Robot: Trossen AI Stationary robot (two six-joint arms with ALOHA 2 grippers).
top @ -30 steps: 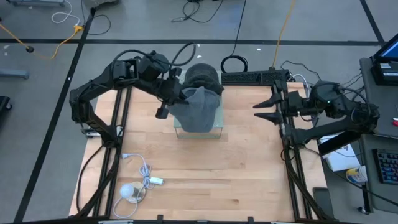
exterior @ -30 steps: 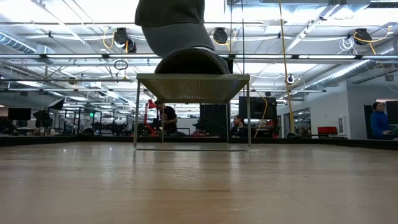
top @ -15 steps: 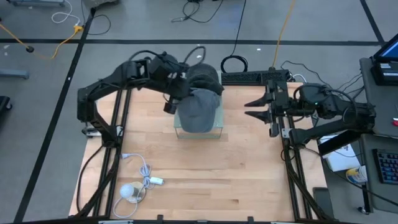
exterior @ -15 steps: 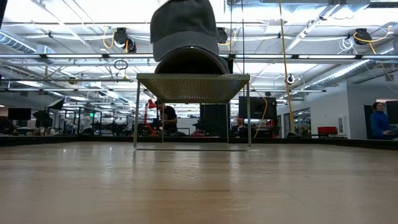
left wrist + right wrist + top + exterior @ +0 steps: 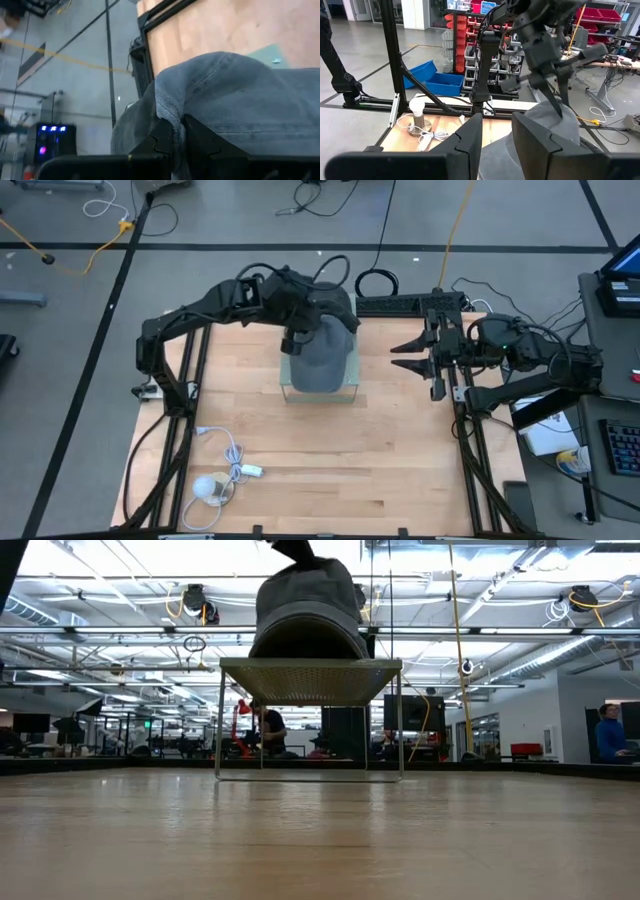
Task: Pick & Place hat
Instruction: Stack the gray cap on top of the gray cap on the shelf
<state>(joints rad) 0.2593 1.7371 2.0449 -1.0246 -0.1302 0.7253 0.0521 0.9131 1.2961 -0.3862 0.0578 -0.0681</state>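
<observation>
A grey cap [image 5: 322, 358] [image 5: 306, 602] lies draped over a dark dome [image 5: 330, 300] [image 5: 308, 642] on a small mesh-topped stand [image 5: 349, 394] [image 5: 310, 668] at the table's far middle. My left gripper [image 5: 298, 340] [image 5: 172, 125] is shut on the cap's left side and reaches in from the left. In the low view only its tip [image 5: 292, 548] shows above the cap. My right gripper [image 5: 412, 355] [image 5: 497, 135] hangs open to the right of the stand, pointing at it, and touches nothing. My left gripper pinches a raised fold of the cap's grey cloth [image 5: 167, 107] between its two fingers, on the cap's left side near the crown. The fingers come slanting down from the table's left. The cap rests on the dark dome and hangs slack around it.
A white bulb lamp with its cable [image 5: 222, 480] lies near the table's near-left corner. Black frame rails [image 5: 190, 395] [image 5: 462, 420] run along both sides of the table. Bare wood lies in front of the stand. People [image 5: 610, 735] stand far off in the room.
My left gripper has shifted the grey cap a little toward the table's right and downward, over the stand. My right gripper has shifted a little toward the stand and stays open.
</observation>
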